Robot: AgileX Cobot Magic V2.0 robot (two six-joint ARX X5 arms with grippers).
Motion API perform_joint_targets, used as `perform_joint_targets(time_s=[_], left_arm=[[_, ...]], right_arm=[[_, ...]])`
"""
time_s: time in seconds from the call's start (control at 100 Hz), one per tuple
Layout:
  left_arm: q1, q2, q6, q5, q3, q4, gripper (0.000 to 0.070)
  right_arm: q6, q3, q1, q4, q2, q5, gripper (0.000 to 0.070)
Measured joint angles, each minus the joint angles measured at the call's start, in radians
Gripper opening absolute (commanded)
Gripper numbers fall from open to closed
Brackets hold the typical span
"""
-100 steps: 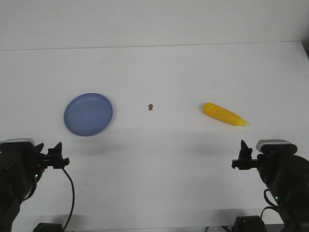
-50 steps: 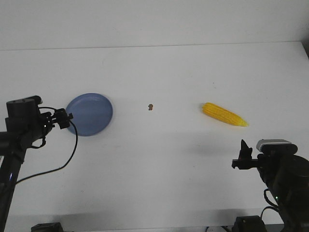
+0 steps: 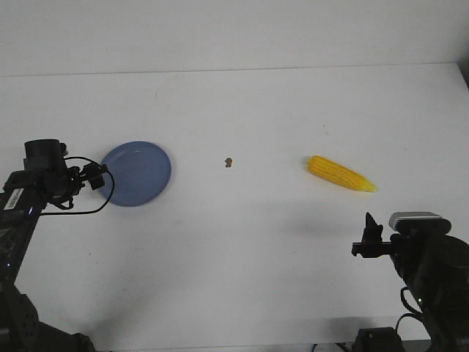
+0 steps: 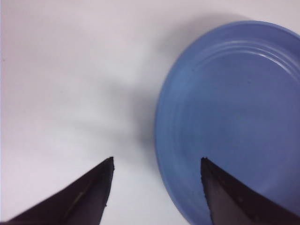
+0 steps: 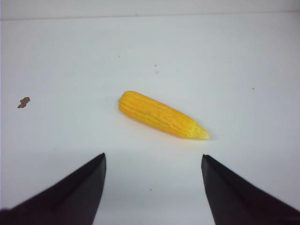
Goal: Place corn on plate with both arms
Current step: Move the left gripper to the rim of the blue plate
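Beyond the right gripper [image 3: 368, 236], toward the far side of the table [image 3: 264, 110], lies the single corn cob [image 3: 340, 174], flat on the bare surface and touched by nothing. Its long axis runs slantwise: the blunt end points toward the middle of the table and the tapered tip points outward and slightly back toward the robot. In the right wrist view the cob [image 5: 161, 115] sits straight ahead between the two spread fingers [image 5: 70, 194], which are wide apart and hold nothing. That arm is plainly the nearer one to the cob, so a grasp would most likely fall to it, with the fingers turned to close across the cob's width rather than along its length.

Well away from the cob, on the other half of the table, is the one blue plate [image 3: 143, 195], with nothing on it. The left gripper [image 3: 94, 178] hovers at the plate's outer edge; the left wrist view shows its fingers [image 4: 89, 194] parted wide and holding nothing, one over the white table and the other over the plate's rim [image 4: 161, 154]. Between cob and plate lies one small brown speck [image 3: 229, 161], apart from both.

Counted: one cob, one plate, two arms, one speck. The corn is not yet on the plate.
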Motion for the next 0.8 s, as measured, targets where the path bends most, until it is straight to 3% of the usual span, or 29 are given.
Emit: perform_joint_targets(time_s=[0.8], left_arm=[[0.007, 0.133, -0.008, 0.044, 0.0, 0.094, 0.0383]], right_arm=[[0.0, 0.0, 0.0, -0.015, 0.0, 0.0, 0.0431]])
